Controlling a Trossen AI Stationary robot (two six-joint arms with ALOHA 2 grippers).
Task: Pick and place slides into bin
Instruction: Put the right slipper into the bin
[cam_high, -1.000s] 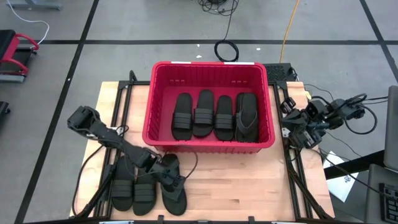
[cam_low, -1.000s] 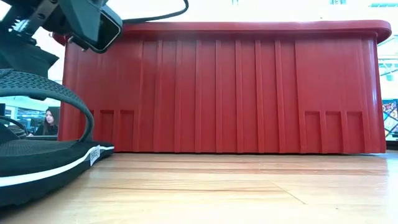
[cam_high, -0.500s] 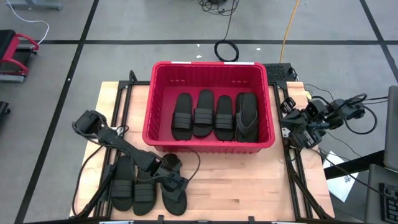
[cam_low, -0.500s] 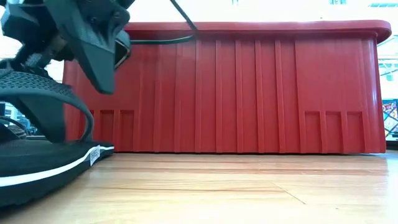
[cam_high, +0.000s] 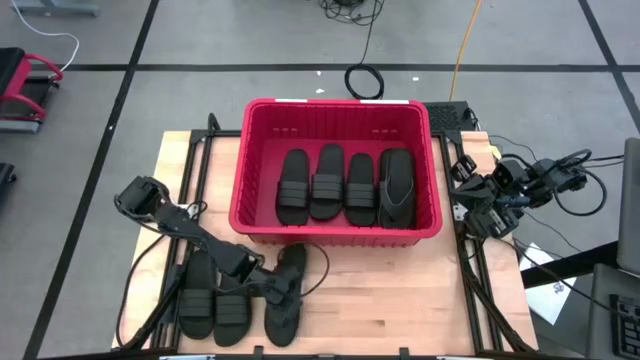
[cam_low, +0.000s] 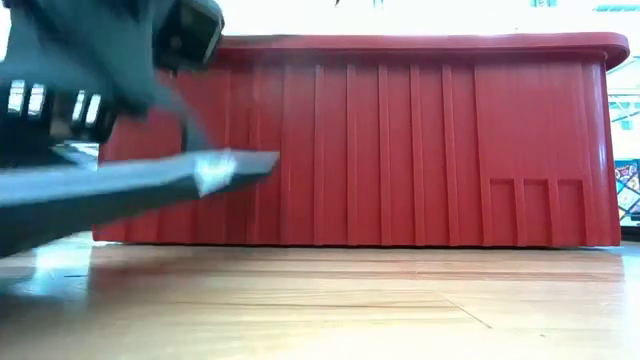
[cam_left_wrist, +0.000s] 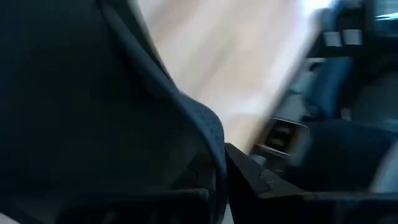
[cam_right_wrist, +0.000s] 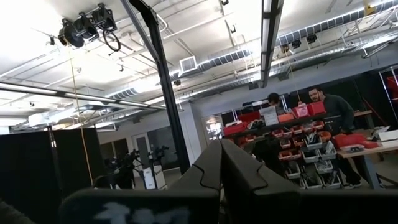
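Three black slides (cam_high: 345, 185) and a black flip-flop lie side by side in the red bin (cam_high: 245, 170). Two more band-strap slides (cam_high: 197, 308) (cam_high: 232, 312) lie sole-down on the table's near left. Beside them is a black flip-flop (cam_high: 285, 300), with my left gripper (cam_high: 262, 283) shut on it. In the low view its sole (cam_low: 150, 180) shows blurred and slanted above the table. My right gripper (cam_right_wrist: 221, 165) is shut on nothing; its arm (cam_high: 478, 205) is parked at the table's right edge. My left gripper pinches the flip-flop's thin strap (cam_left_wrist: 211, 134) between its two fingers. It comes slanting down from the table's left. The flip-flop hangs tilted, its sole (cam_low: 230, 165) raised off the table in the low view. Whether its near end still touches the table is hidden.
The bin's tall ribbed wall (cam_low: 400, 150) stands just beyond the held flip-flop. Bare wood (cam_high: 390, 290) lies between the bin and the table's near edge. Cables (cam_high: 310, 265) trail by the left arm. People stand at benches (cam_right_wrist: 317, 99) in the room behind.
My left gripper has closed on the flip-flop, taken hold of its strap and raised it. The flip-flop has tipped up off the table and its far end has swung toward the bin and the right. The two band-strap slides have stayed in place.
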